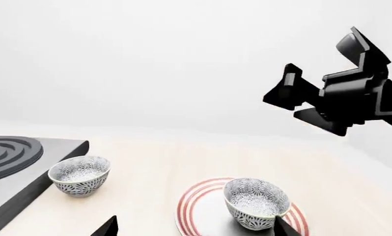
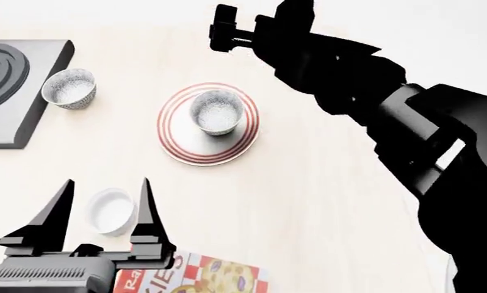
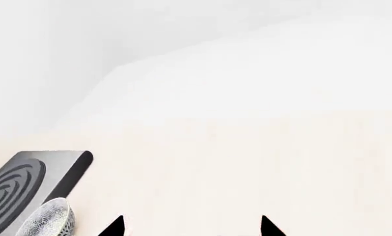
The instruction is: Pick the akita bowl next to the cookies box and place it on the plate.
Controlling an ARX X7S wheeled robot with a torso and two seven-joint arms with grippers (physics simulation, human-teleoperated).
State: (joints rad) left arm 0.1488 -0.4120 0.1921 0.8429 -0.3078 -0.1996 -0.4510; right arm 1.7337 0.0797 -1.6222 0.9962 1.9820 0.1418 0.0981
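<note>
Placement appears done: the akita bowl (image 2: 216,112) is sitting upright on the plate (image 2: 178,141). Right tool (image 2: 224,28), raised clear, and left tool (image 2: 105,213) are both gaping wide, holding nothing; only retreating seems to remain.

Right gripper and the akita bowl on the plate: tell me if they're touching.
Apart. In the head view the right gripper is raised beyond the plate, with bare table between it and the akita bowl, which sits on the plate alone.

akita bowl (image 2: 216,112) grey-white speckled | plate (image 2: 178,144) white, red rings | cookies box (image 2: 204,276) red-white
</note>
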